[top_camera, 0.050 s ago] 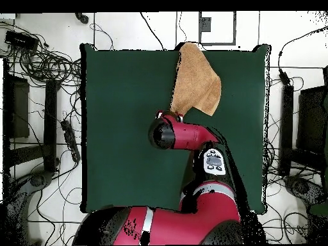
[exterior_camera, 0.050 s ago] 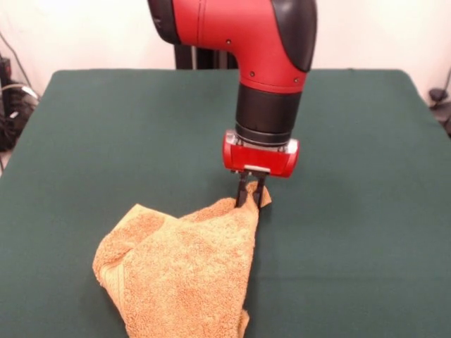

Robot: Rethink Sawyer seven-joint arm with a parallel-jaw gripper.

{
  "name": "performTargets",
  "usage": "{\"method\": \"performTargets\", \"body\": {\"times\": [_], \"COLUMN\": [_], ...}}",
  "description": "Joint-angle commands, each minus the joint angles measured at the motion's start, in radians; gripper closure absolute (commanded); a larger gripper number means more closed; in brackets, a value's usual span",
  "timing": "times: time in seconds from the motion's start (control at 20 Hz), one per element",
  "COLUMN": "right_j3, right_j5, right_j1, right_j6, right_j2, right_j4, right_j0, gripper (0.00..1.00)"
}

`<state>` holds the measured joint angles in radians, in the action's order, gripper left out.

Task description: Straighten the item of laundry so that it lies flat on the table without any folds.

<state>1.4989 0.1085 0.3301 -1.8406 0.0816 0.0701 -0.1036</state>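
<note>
The orange-tan towel (exterior_camera, 0.050 s ago: 183, 271) lies rumpled on the dark green table (exterior_camera, 0.050 s ago: 106, 134), near the front edge, with folds along its left side. One corner is drawn up into a peak. My gripper (exterior_camera, 0.050 s ago: 251, 201) is shut on that corner, its black fingers (exterior_camera, 0.050 s ago: 243, 190) pinching the cloth just above the table. In the overhead view the towel (top_camera, 0.050 s ago: 197, 80) stretches from the table's (top_camera, 0.050 s ago: 122, 128) top edge down to the gripper (top_camera, 0.050 s ago: 177, 115), whose fingers are hidden under the red wrist.
Cables and dark equipment (top_camera, 0.050 s ago: 45, 70) lie on the floor around the table. The red arm (top_camera, 0.050 s ago: 192, 211) reaches over the table's lower right part in the overhead view.
</note>
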Motion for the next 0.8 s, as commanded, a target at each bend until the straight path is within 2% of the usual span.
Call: {"method": "performTargets", "body": {"times": [0.05,0.15,0.35,0.6,0.8], "right_j3": [0.096,0.148,0.243,0.282,0.289], "right_j5": [-0.034,0.035,0.187,0.197,0.194], "right_j1": [-0.070,-0.001,0.114,0.120,0.117], "right_j6": [-0.232,-0.266,-0.384,-0.423,-0.415], "right_j2": [-0.070,-0.020,0.121,0.141,0.157], "right_j4": [-0.061,-0.088,-0.191,-0.302,-0.339], "right_j0": [0.046,0.092,0.247,0.306,0.328], "gripper": [1.00,1.00,1.00,1.00,1.00]}}
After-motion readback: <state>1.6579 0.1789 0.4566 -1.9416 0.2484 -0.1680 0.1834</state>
